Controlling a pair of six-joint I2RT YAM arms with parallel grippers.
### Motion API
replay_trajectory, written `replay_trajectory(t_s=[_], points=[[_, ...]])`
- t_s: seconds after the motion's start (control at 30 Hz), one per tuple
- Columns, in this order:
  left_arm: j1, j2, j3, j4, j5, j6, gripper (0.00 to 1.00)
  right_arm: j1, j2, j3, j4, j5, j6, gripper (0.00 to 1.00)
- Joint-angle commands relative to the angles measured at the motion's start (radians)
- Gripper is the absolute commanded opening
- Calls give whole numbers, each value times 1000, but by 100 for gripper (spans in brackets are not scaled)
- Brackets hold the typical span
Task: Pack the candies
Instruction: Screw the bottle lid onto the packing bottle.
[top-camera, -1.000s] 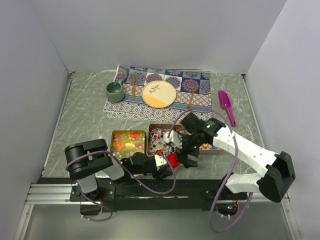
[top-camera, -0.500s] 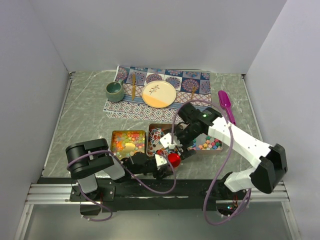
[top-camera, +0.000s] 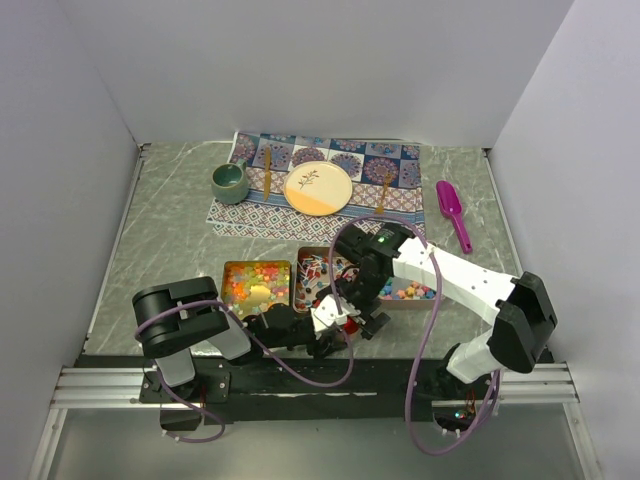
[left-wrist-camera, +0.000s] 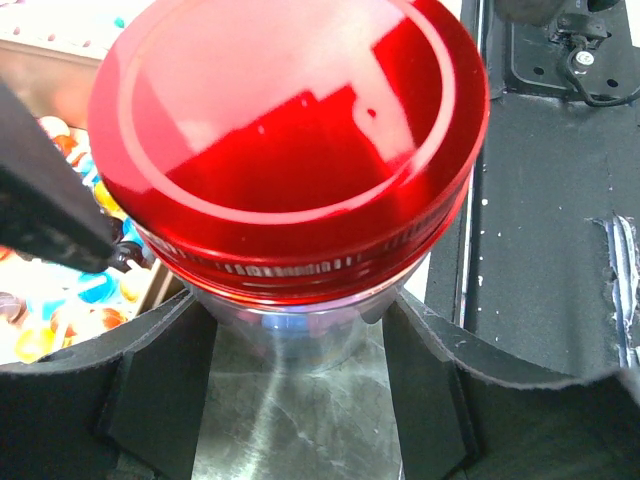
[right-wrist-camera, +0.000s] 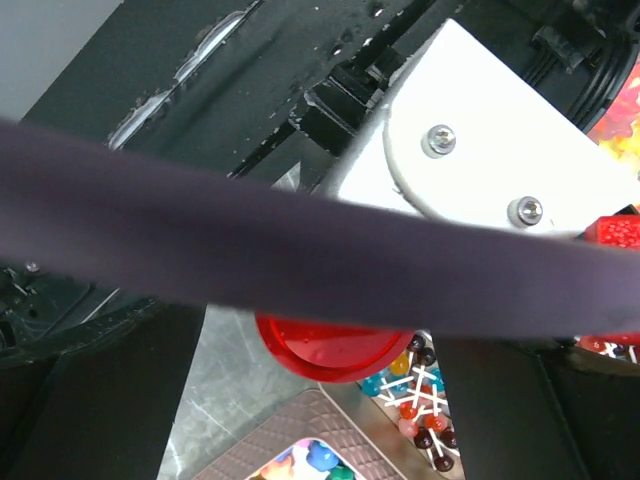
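The candies lie in three tins: orange-yellow-red gummies (top-camera: 256, 283), red, blue and dark lollipops on white sticks and pastel star-like pieces (top-camera: 411, 292). My left gripper (top-camera: 332, 330) is shut on a clear jar (left-wrist-camera: 300, 335) with a round red lid (left-wrist-camera: 290, 140), standing by the front of the middle tin. My right gripper (top-camera: 353, 306) is open, just above the lid (right-wrist-camera: 335, 350), with a finger on each side and not touching it. A purple cable crosses the right wrist view and hides the jar body there.
A purple scoop (top-camera: 451, 210) lies at the right. A patterned cloth (top-camera: 330, 180) at the back holds a green mug (top-camera: 229, 180), a plate (top-camera: 318, 188) and two wooden utensils. The black base rail (top-camera: 300, 375) runs just in front of the jar.
My right gripper has swung left and toward the near edge, from beside the tins to over the red lid, which it now mostly covers from above. The left gripper and jar have not moved.
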Motion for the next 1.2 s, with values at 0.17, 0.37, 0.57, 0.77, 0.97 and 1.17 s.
replay_trajectory(t_s=[0.17, 0.37, 0.57, 0.77, 0.97, 1.17], points=[[-3, 25, 9, -76, -67, 46, 1, 0, -7, -25, 42, 0, 114, 80], [-15, 30, 12, -87, -87, 60, 1, -1, -48, -92, 134, 5, 252, 65], [-21, 41, 31, -124, -120, 61, 1, 2, -74, -201, 267, 59, 462, 51], [-38, 44, 35, -136, -139, 64, 1, 5, -87, -286, 359, 100, 739, 45], [-44, 47, 43, -158, -145, 72, 1, -4, -122, -327, 399, 155, 821, 60], [-45, 29, 57, -210, -165, 60, 56, -124, -211, -278, 292, 200, 694, 100]])
